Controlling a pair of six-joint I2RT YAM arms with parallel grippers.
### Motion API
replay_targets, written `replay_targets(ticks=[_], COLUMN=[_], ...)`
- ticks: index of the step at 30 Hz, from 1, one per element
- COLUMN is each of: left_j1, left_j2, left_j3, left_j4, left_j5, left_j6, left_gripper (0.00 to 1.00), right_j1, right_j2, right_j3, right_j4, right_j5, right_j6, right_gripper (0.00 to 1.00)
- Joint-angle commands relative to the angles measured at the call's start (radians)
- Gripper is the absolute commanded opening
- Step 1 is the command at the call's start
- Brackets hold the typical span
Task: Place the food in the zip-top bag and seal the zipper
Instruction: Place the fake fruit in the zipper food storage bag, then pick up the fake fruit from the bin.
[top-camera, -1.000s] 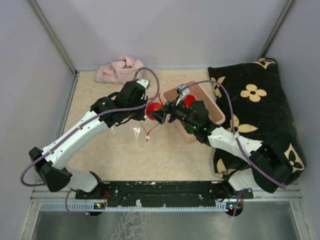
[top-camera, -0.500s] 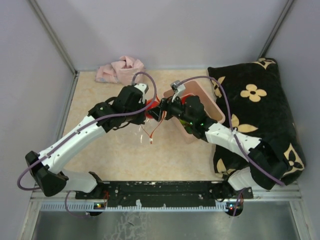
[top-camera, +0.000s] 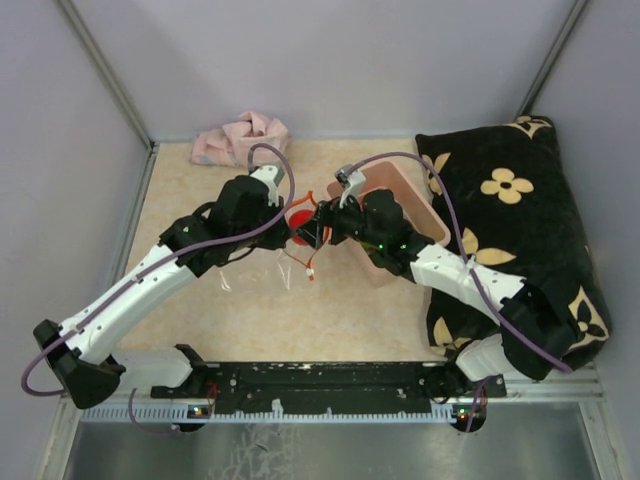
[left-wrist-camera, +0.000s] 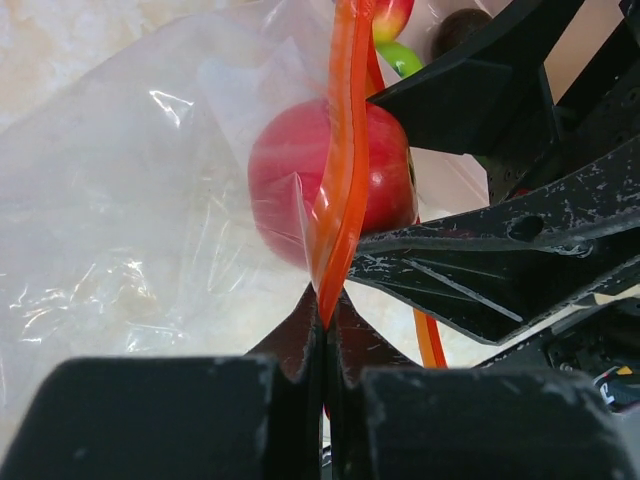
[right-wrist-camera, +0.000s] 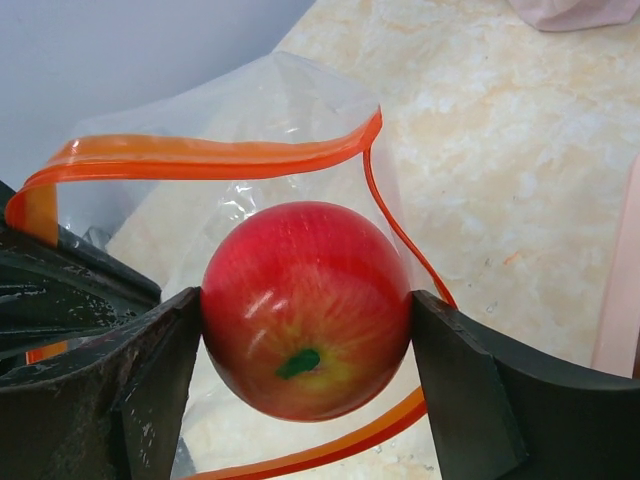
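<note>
— What is the right gripper (right-wrist-camera: 307, 325) carrying?
— It is clamping the red apple (right-wrist-camera: 307, 300) squarely between its two fingers, one pressing on each side, with the stem end facing the wrist camera.
— And the left gripper (left-wrist-camera: 325, 325)?
— Its jaws are squeezing down to a sliver on the zipper (left-wrist-camera: 343, 150), pinching the red-orange strip right at the fingertips. The strip is rising straight away from that pinch.
— Where is the zip-top bag (left-wrist-camera: 120, 230) lying relative to them?
— It is trailing from the left gripper's pinch, its clear film spreading out ahead of that gripper and to the side away from the right one. Its mouth is gaping: from the right wrist, the strip is looping over the apple and back under it, just beyond the right fingers.
— So the apple is sitting inside?
— It is sitting right at the opening, just ahead of the left fingertips and against the strip. Some film is covering part of it in the left wrist view, but I cannot tell whether it is past the rim.
— Is any other food showing?
— Beyond the right gripper's fingers, a green piece (left-wrist-camera: 405, 58) and a dark ball (left-wrist-camera: 460, 25) are lying close together. From above, the two grippers are meeting tip to tip over the table (top-camera: 200, 190), with the pink tub (top-camera: 420, 200) lying under the right arm, behind its gripper.
</note>
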Motion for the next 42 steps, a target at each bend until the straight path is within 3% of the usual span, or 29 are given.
replay_targets(ticks=[1,8,15,25,32,42], left_j1=[0.008,0.023,0.053,0.091,0.098,0.101], left_j2=[-0.019,-0.027,-0.053,-0.066,-0.041,-0.020], left_j3=[-0.031,-0.081,-0.117,-0.121,-0.092,-0.097], left_j4=[0.047,0.076,0.094,0.084,0.080,0.093], left_j5=[0.022,0.032,0.036,0.001,-0.002,-0.018], left_j6=[-0.028,-0.049,-0.049,0.004,0.068,0.121], left_gripper=[0.00,0.00,0.00,0.00,0.00,0.00], right_j1=[0.010,0.010,0.010,-0.074,-0.207,-0.309], right_j2=[-0.045,-0.075,-0.143,-0.245,-0.156,0.044], right_j3=[0.064,0.074,0.096,0.210,0.289,0.346], right_j4=[0.016,0.004,-0.101,-0.482,-0.716,-0.740], right_j5=[-0.021,-0.048,-0.013,0.089,0.267,0.386], right_j6=[-0.004,0.001,-0.043,-0.184,-0.268,-0.273], right_gripper=[0.80,0.96,0.99,0.99,0.99,0.99])
